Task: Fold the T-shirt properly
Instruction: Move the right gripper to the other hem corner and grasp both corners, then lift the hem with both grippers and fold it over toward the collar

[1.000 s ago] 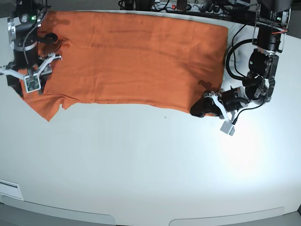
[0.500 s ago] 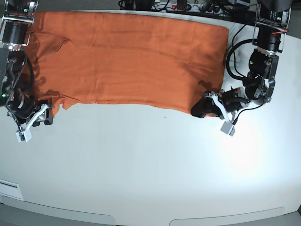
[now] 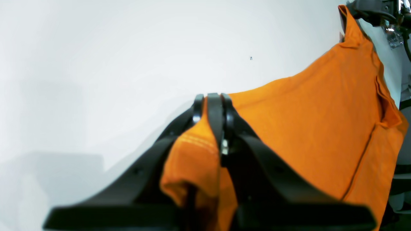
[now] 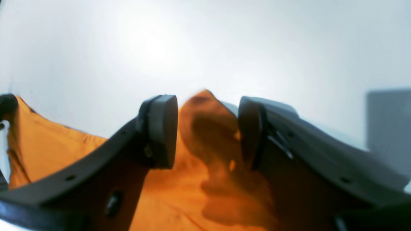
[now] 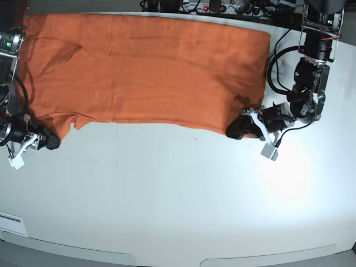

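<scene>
- The T-shirt (image 5: 150, 72) lies spread flat along the far edge of the counter (image 5: 178, 200).
- The left hand (image 5: 240, 129) is clenched on the T-shirt's near hem corner.
- The right hand (image 5: 45, 140) is spread wide around the other near corner, not gripping.

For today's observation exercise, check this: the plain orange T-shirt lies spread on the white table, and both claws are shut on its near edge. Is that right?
Not quite. Only the left claw is shut on the orange T-shirt. The right wrist view shows the right claw open, fabric between its fingers. The shirt does lie spread on the white table.
</scene>
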Controlling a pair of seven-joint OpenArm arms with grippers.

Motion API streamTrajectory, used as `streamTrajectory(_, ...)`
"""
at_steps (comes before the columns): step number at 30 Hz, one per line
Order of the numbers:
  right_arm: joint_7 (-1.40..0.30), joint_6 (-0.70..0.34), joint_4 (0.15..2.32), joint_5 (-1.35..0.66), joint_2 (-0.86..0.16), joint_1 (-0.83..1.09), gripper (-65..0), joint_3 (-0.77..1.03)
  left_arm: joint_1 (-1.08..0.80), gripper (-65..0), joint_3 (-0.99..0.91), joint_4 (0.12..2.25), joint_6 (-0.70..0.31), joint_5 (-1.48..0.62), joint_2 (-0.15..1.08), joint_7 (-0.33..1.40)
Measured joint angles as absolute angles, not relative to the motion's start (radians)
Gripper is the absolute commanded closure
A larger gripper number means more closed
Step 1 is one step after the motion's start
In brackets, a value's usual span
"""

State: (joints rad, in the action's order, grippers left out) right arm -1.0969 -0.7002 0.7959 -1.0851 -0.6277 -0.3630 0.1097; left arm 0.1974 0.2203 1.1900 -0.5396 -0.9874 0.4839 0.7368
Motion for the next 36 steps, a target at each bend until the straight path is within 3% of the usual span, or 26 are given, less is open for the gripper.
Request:
streamTrajectory(14,-1.161,-0.711,0.800,-1.140,-0.635,-0.362,-32.6,0.047,0.197,0.0,0.220,1.190,-0.540,-0.987,0.484,0.733)
streamTrajectory(16,-1.159,-0.711,0.800,-1.141,-0.635,-0.360,-26.2,0.047,0.197,0.0,0.220,1.190,-0.540,-0.987,0.484,0.734)
streamTrajectory(19,-1.145,-0.704,0.800,-1.119,-0.635,-0.354,-2.1,0.047,0.197,0.0,0.220,1.190,-0.540,-0.987,0.484,0.734)
streamTrajectory(20,-1.125,-0.701,0.799,-1.124,-0.635,-0.348,0.0,0.047,0.197,0.0,0.220,1.190,-0.540,-0.987,0.484,0.733)
streamTrajectory(28,-0.947,-0.699,0.794,-1.062,-0.627,-0.379,0.0,0.037,0.234,0.0,0.221,1.187,-0.539,-0.967,0.484,0.749)
streamTrajectory(36,-0.894,-0.693,0.790,-0.934,-0.620,-0.486,0.0,0.035,0.324,0.0,0.224,1.174,-0.508,-0.766,0.482,0.648)
